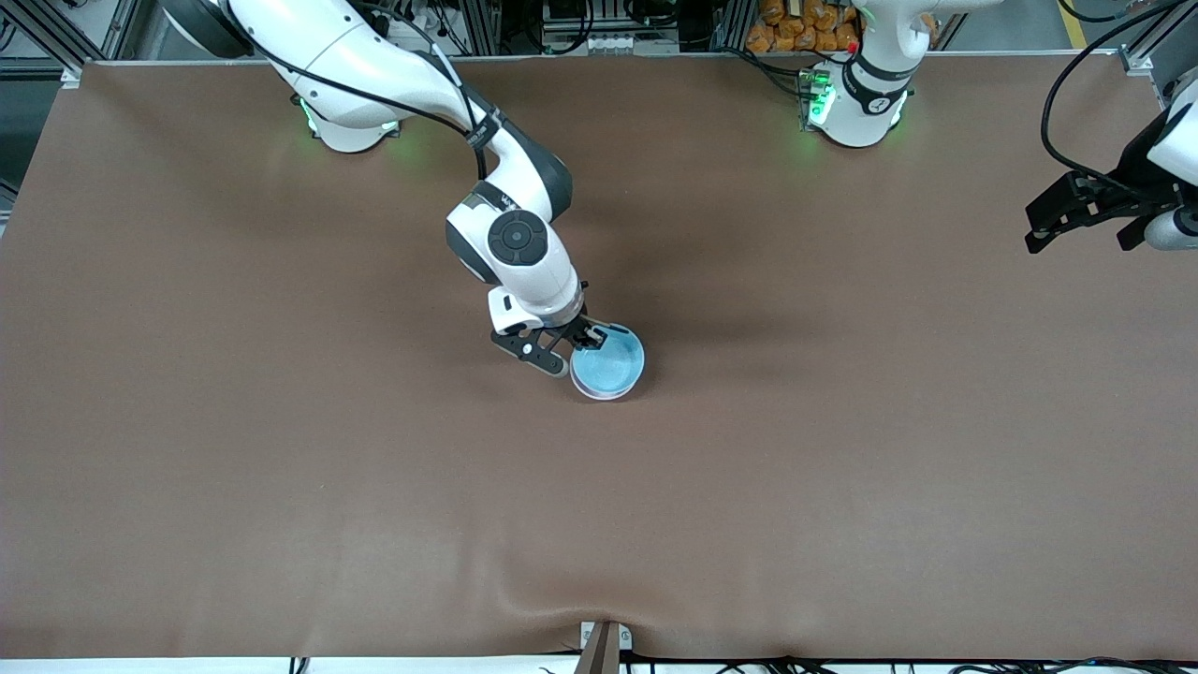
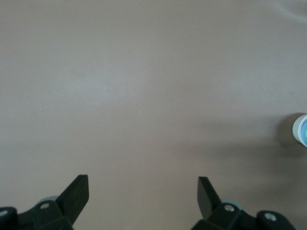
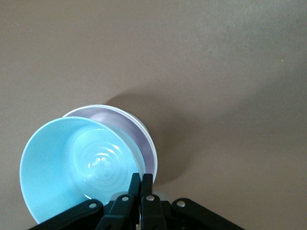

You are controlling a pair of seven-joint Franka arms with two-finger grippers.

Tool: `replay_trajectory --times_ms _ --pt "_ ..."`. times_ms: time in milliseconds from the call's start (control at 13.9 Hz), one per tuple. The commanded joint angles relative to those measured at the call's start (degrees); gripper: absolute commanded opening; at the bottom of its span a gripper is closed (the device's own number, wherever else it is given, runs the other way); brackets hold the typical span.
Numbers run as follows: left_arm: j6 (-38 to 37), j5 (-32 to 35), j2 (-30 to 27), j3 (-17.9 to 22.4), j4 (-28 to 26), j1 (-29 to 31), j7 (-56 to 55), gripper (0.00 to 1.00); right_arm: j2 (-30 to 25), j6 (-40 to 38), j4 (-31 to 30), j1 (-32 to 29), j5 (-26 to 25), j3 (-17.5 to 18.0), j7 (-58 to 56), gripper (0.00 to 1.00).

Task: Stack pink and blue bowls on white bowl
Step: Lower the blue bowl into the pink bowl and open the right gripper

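Now right tool [image 1: 582,339] pinches one blue bowl's [image 1: 608,365] rim over one stack [image 3: 144,136]; left tool [image 2: 144,191] waits open.

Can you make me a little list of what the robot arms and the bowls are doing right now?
blue bowl: tilted, pinched at its rim, over the stack
stack under it: pink bowl sits in a white bowl, mid-table
right gripper: shut on the blue bowl's rim
left gripper: open, holding nothing, waiting over bare table at the left arm's end
job so far: blue bowl not yet let go
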Motion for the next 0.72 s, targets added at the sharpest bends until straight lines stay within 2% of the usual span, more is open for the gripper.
replay_trajectory --times_ms 0,143,215,358,430,574,645 --pt "0.64 -1.12 -0.83 0.29 -0.93 -0.17 1.22 1.0 0.85 -0.47 0.74 0.45 -2.31 0.11 2.3 0.0" --pt "0.64 -1.03 -0.83 0.29 -0.84 -0.17 1.22 1.0 1.64 -0.38 0.91 0.28 -2.75 0.03 2.39 0.0" --pt "0.64 -1.03 -0.83 0.29 -0.84 -0.17 1.22 1.0 1.82 -0.29 1.09 -0.07 -2.75 0.03 2.39 0.23" --pt "0.55 -1.03 -0.83 0.29 -0.84 -0.17 1.22 1.0 1.73 -0.47 1.26 -0.69 -2.84 -0.06 2.04 0.57" --pt "0.55 -1.12 -0.83 0.29 -0.84 -0.17 1.22 1.0 1.56 -0.64 1.7 -1.04 -2.93 -0.06 1.6 1.0" --pt "0.55 -1.03 -0.83 0.29 -0.75 -0.17 1.22 1.0 0.94 -2.74 5.11 -2.62 -2.67 0.03 1.25 1.0" --pt "0.55 -1.12 -0.83 0.29 -0.75 -0.17 1.22 1.0 0.85 -6.58 8.35 -3.67 -2.49 0.2 0.99 1.0"
